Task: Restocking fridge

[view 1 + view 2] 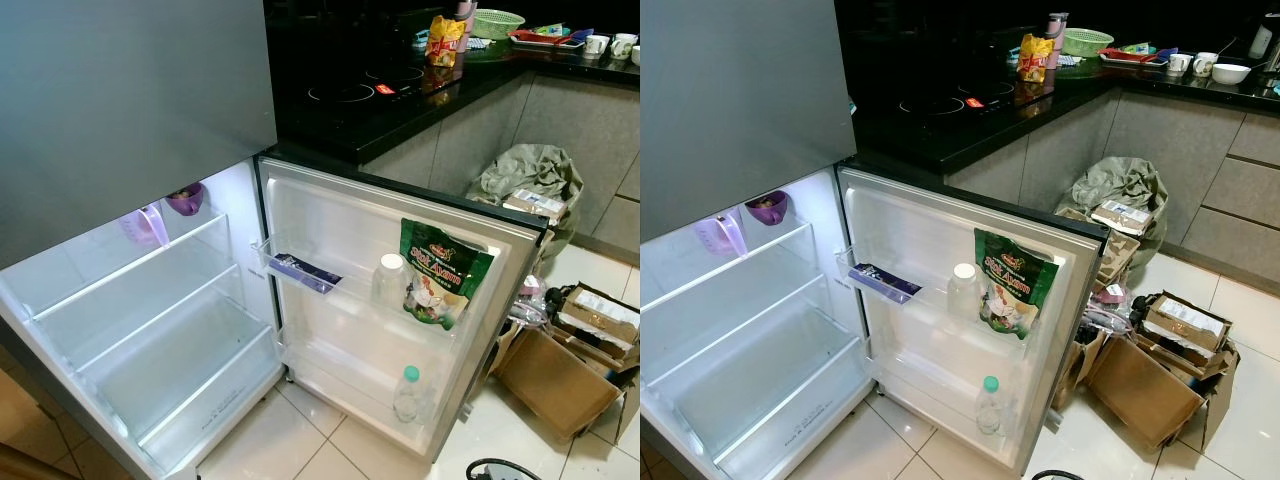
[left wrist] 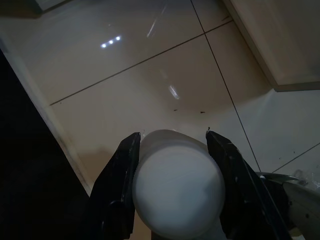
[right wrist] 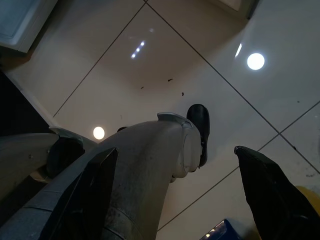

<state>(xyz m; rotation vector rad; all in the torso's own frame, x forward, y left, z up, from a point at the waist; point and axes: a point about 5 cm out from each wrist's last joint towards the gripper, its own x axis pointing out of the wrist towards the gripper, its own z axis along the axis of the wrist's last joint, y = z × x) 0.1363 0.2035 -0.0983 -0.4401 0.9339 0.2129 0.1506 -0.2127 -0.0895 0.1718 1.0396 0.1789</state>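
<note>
Two grippers over floor tiles [image 2: 150, 85] — left gripper [image 2: 172, 187] clamps white bottle [image 2: 177, 187], right gripper [image 3: 175, 195] spread

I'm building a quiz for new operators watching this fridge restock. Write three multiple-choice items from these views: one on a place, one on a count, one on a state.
1. Where is the green pouch?
A. In the open door's upper rack
B. On the lowest inner shelf
C. On the floor

2. How many bottles stand in the fridge door?
A. None
B. Two
C. Five

3. What is the left tool doing?
A. Hanging open with nothing in it
B. Gripping a white rounded object
C. Holding the door edge

Answers: 1 A, the pouch leans in the door rack beside the white-capped bottle. 2 B, that one plus a green-capped bottle lower down. 3 B, the white rounded object sits between its fingers.
</note>
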